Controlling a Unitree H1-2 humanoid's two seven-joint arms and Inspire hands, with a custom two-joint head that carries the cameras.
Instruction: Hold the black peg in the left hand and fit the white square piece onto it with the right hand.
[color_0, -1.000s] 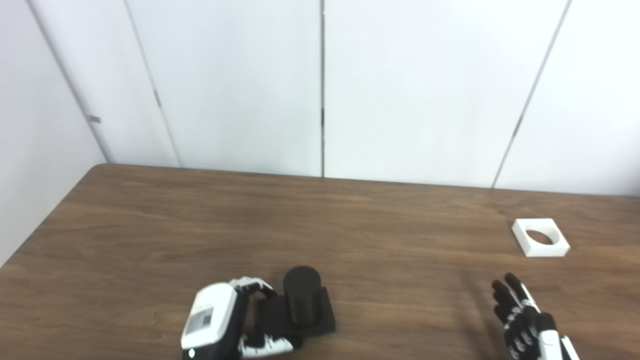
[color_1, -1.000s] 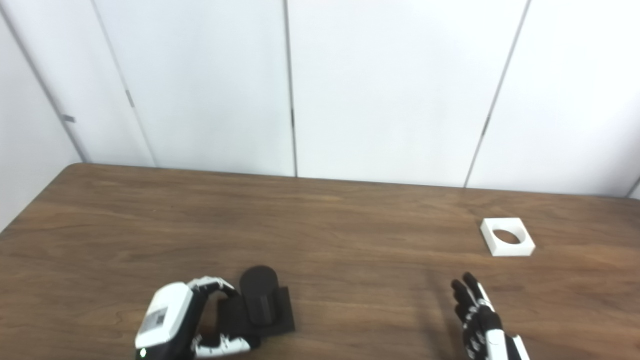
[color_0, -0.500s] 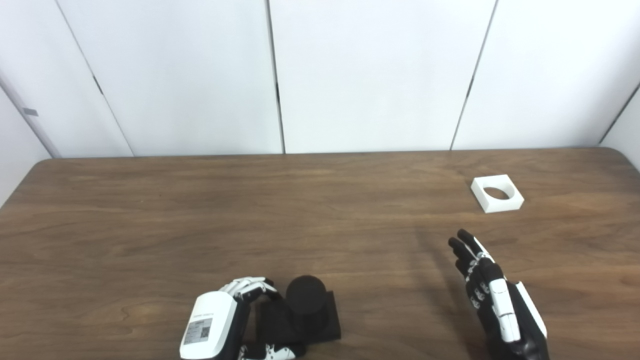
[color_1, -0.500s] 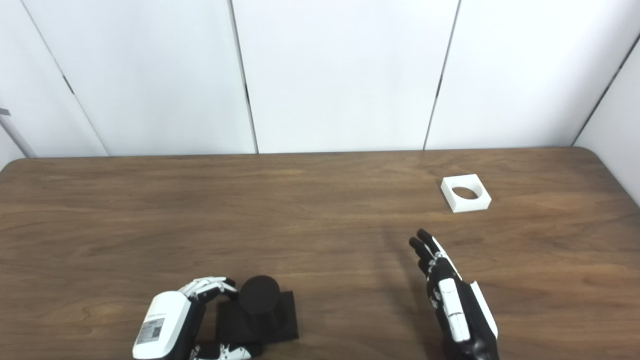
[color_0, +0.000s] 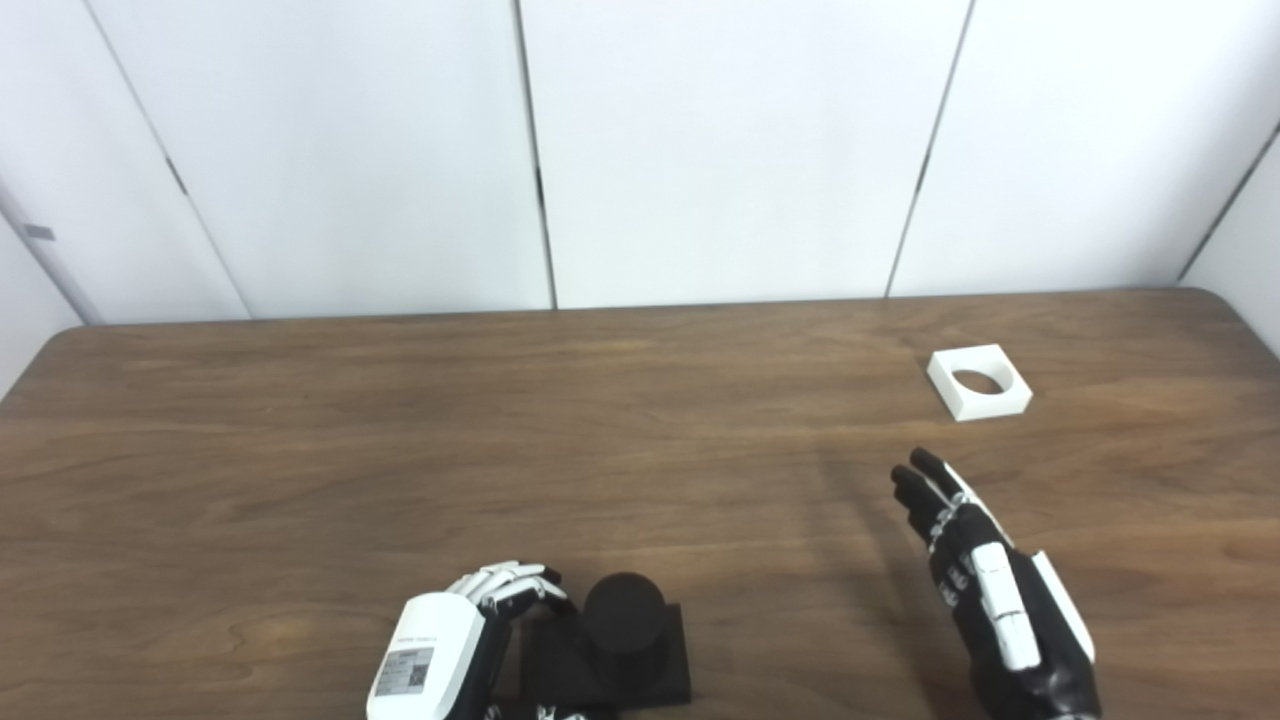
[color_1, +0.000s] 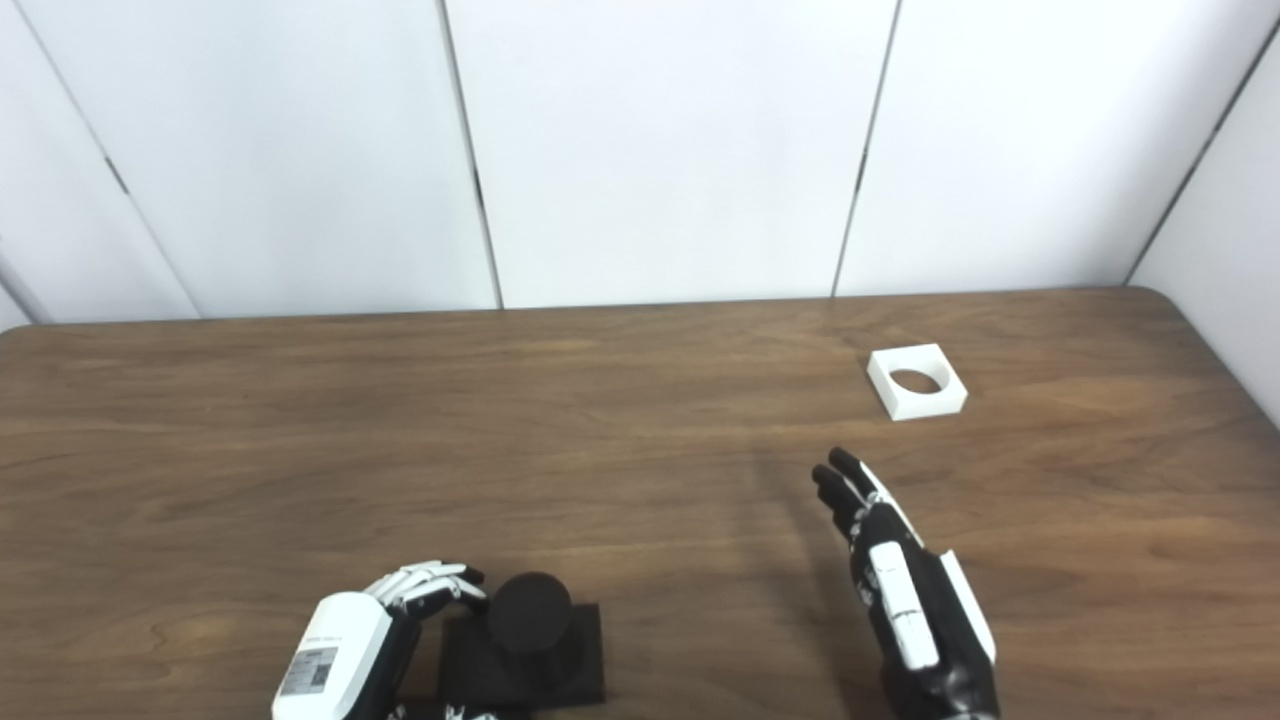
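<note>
Nearer white square piece (color_0: 978, 381): right hand (color_0: 990, 590)

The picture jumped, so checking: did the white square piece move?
No. The white square piece sits as near the table far edge as before; the camera shifted.

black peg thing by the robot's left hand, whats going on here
The left robot hand is curled around the base of the black peg, which stands upright near the front edge of the table. The right robot hand is open and empty, fingers pointing toward the white square piece, which lies flat and untouched toward the far right of the table. Nothing has been fitted yet.
</note>
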